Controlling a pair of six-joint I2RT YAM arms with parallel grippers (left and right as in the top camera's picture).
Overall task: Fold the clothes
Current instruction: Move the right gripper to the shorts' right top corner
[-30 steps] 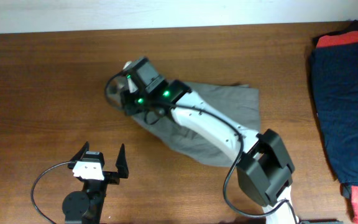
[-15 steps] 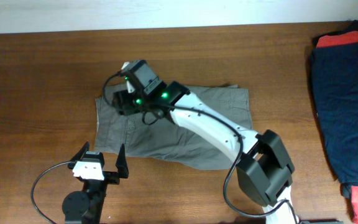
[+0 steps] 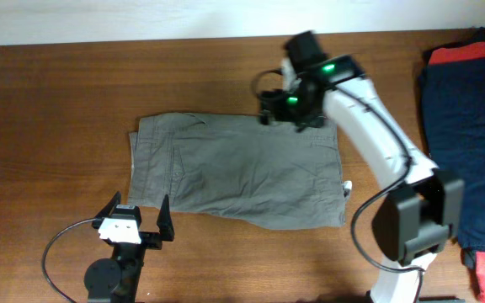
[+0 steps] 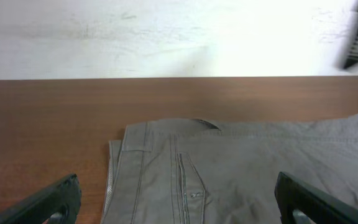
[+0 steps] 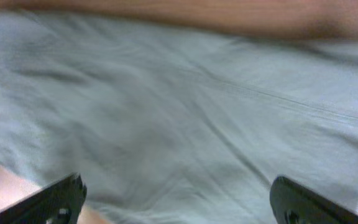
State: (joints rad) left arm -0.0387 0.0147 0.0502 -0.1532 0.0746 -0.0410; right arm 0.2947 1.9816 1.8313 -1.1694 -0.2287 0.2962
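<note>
Over shorts' far edge, right pincer

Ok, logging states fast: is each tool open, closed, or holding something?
Left tool: open, empty.
Right tool: open, nothing held, over the shorts.

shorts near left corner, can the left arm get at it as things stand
Probably yes. The left gripper sits open just short of the shorts, facing their near left corner, with only bare table between them. The right gripper is off over the far edge.
</note>
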